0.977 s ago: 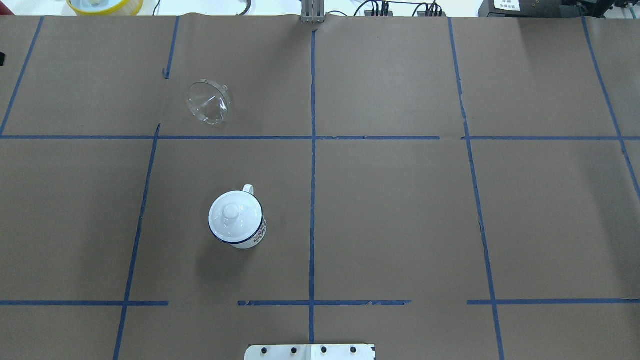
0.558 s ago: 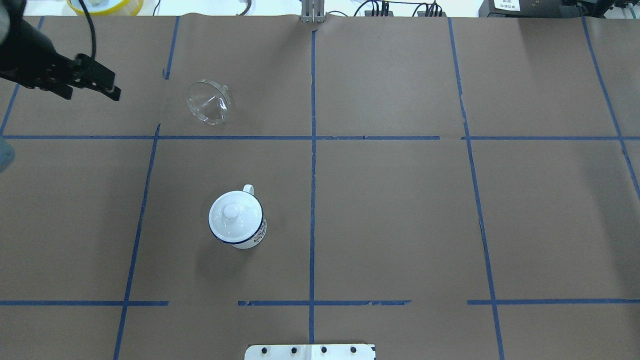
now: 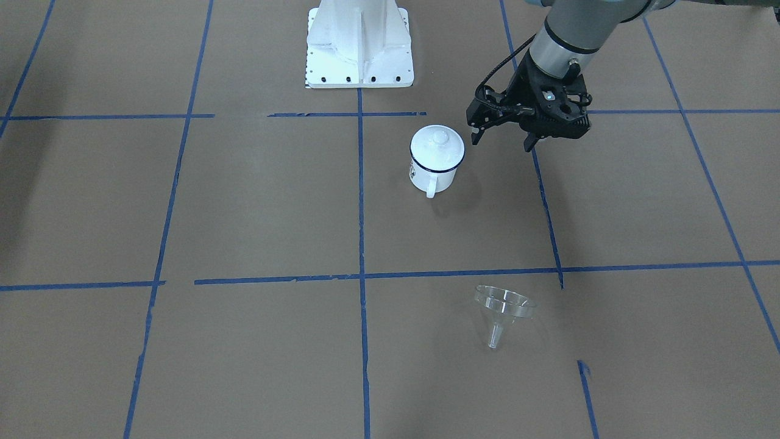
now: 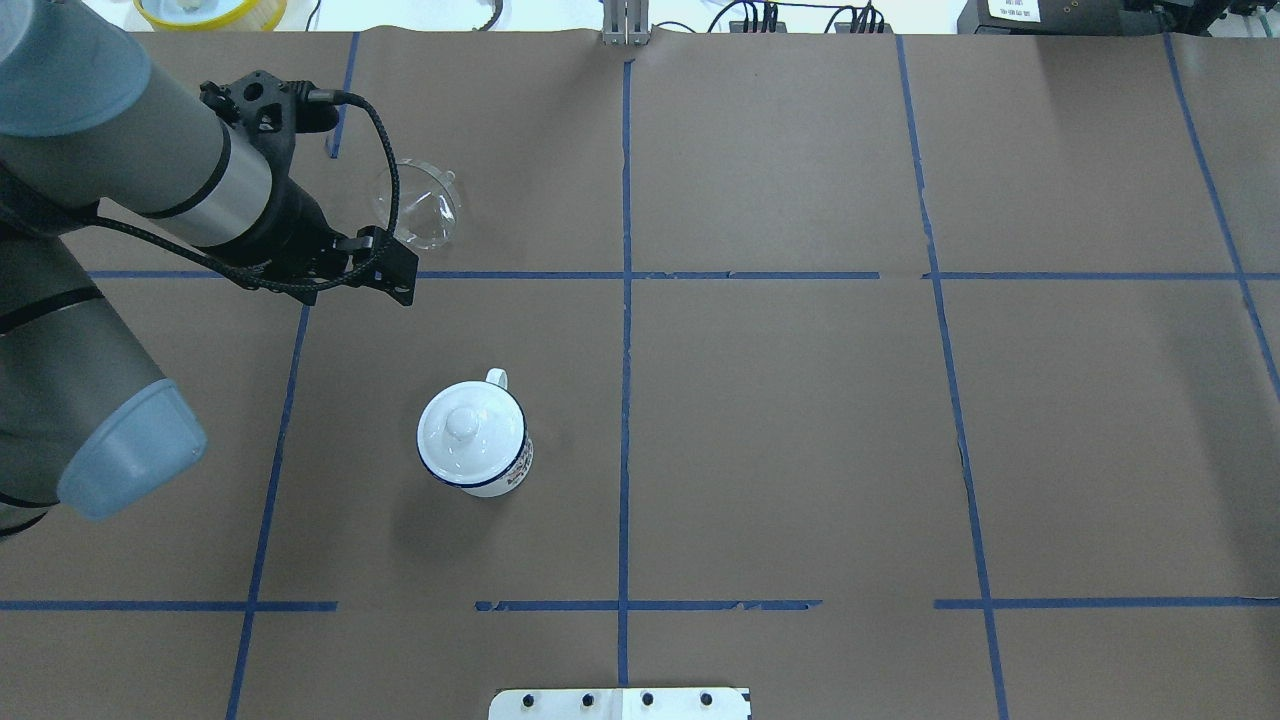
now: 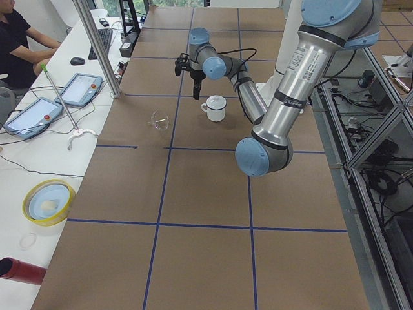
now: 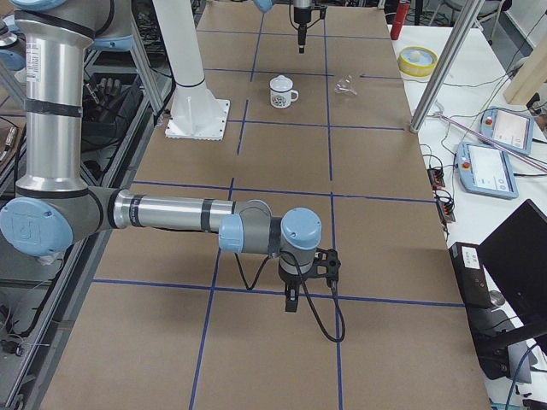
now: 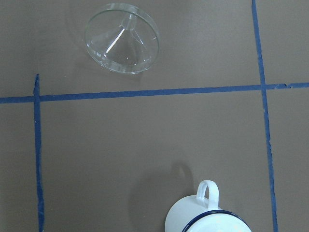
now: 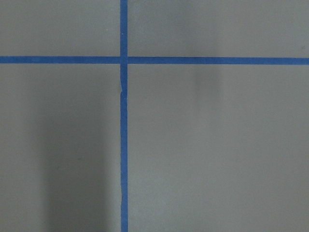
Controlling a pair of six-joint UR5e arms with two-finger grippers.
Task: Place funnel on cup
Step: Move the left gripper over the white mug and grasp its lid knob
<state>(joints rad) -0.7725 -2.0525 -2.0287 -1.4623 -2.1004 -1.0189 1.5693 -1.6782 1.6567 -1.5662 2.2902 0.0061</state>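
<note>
The clear funnel point(image 4: 418, 205) lies tipped on its side on the brown paper at the far left; it also shows in the front view point(image 3: 503, 308) and the left wrist view point(image 7: 123, 43). The white mug point(image 4: 478, 450) with a dark blue rim stands upright nearer the robot, also in the front view point(image 3: 434, 167), with a round white knobbed lid point(image 4: 462, 425) on it. My left gripper point(image 3: 502, 141) is open and empty, above the table between funnel and mug, touching neither. My right gripper point(image 6: 295, 295) shows only in the right side view, close up; it is open.
The robot's white base plate point(image 3: 359, 42) sits at the near edge. A yellow-rimmed bowl point(image 4: 210, 10), tablets point(image 5: 80, 87) and a metal post point(image 5: 97, 45) stand on the white bench beyond the far edge. Blue tape lines grid the paper.
My left arm has come in from the left and moved right and toward the robot, to between funnel and mug. The funnel and the mug have not moved.
</note>
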